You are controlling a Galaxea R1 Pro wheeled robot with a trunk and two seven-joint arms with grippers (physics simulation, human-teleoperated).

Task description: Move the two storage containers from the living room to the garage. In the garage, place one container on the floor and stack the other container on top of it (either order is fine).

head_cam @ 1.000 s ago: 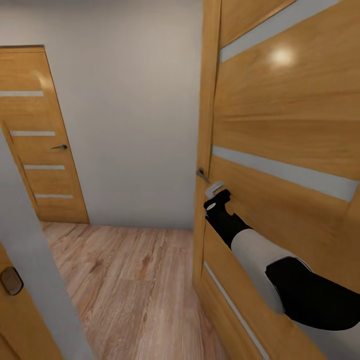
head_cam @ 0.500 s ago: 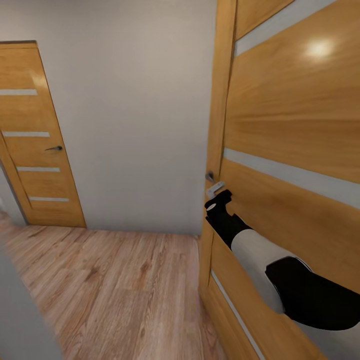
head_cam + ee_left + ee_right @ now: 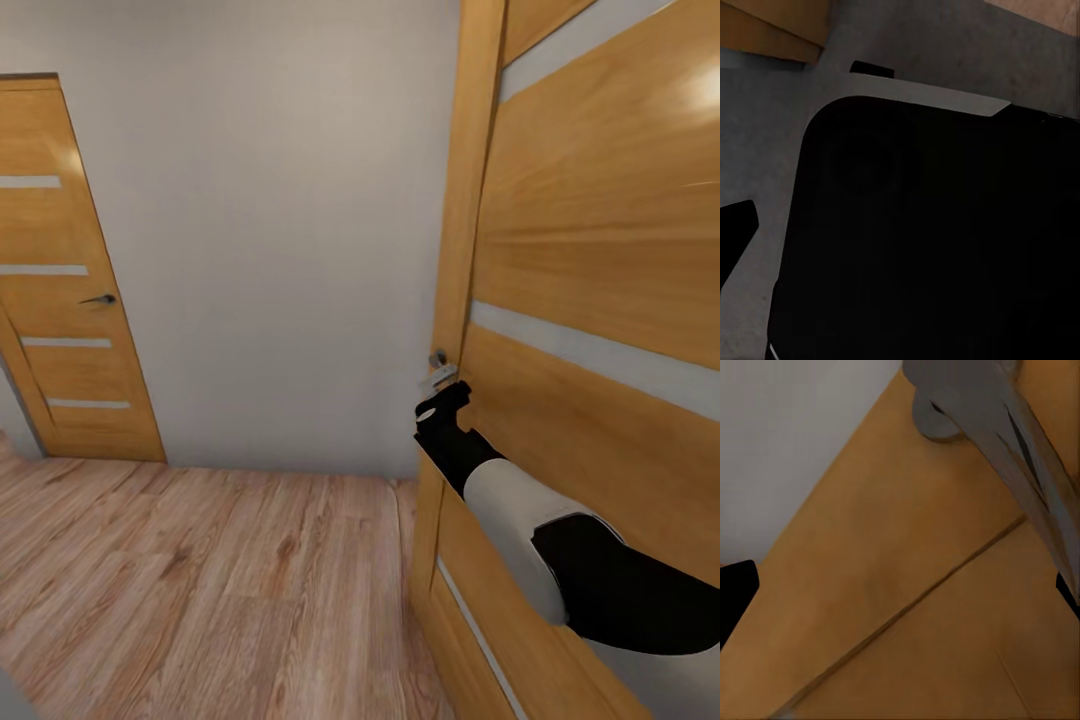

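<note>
Right gripper (image 3: 441, 392) is up against the door handle (image 3: 1020, 442) to work the door (image 3: 600, 250), jaw opening can't be made out; containers aren't visible in this hallway.

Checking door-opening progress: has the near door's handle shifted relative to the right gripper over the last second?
Yes. The handle went from left of the right gripper to almost straight above it, so the near door swung rightward; the camera shifted too.
</note>
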